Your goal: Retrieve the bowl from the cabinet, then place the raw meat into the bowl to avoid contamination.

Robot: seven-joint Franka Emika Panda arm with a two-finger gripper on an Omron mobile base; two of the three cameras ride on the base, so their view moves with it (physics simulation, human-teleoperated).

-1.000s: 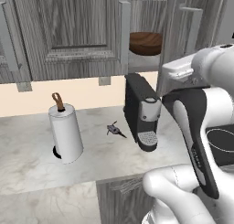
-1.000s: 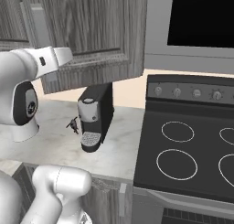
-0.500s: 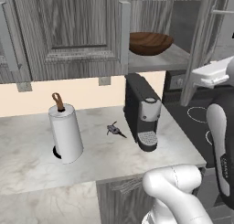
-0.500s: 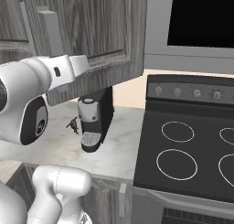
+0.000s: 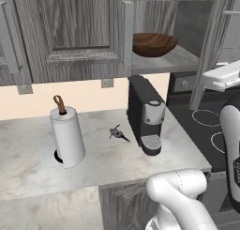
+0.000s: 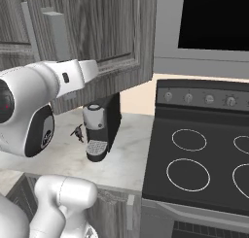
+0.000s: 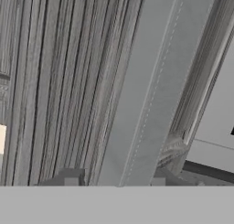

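Pincer: its two dark tips point(image 7: 114, 177) rise at the bottom of the hand view, one on each side of a light-grey bar handle point(image 7: 151, 90); the tips stand open around that handle, with a gap between the left tip and the handle.
Arm: the white forearm point(image 6: 63, 79) reaches up to the open door point(image 6: 97, 33) of the cabinet point(image 5: 70, 32) — in the left base view a white link point(image 5: 224, 76) shows at the right edge, just beside the swung-out door.
Counter: marble counter point(image 5: 28, 163) carries, from left to right, a white paper-towel roll point(image 5: 68, 137), the raw meat point(image 5: 117, 134) and a black coffee machine point(image 5: 146, 114).
Raw meat: small dark lump lying on the counter between the roll and the coffee machine, near the machine's left side, touching neither; nothing holds it.
Stove: black cooktop point(image 6: 194, 159) right of the counter, with a dark microwave point(image 6: 214, 23) above it.
Bowl: the bowl point(image 5: 153, 43) sits upright on the inner shelf point(image 5: 164, 62) of the cabinet, above the coffee machine, in plain sight through the open door.
Done: the door over the bowl stands open.
Left: by my reading nearly all of it — move away from the handle, reach in for the bowl, set it on the counter, then pick up the meat and drop it into the bowl.
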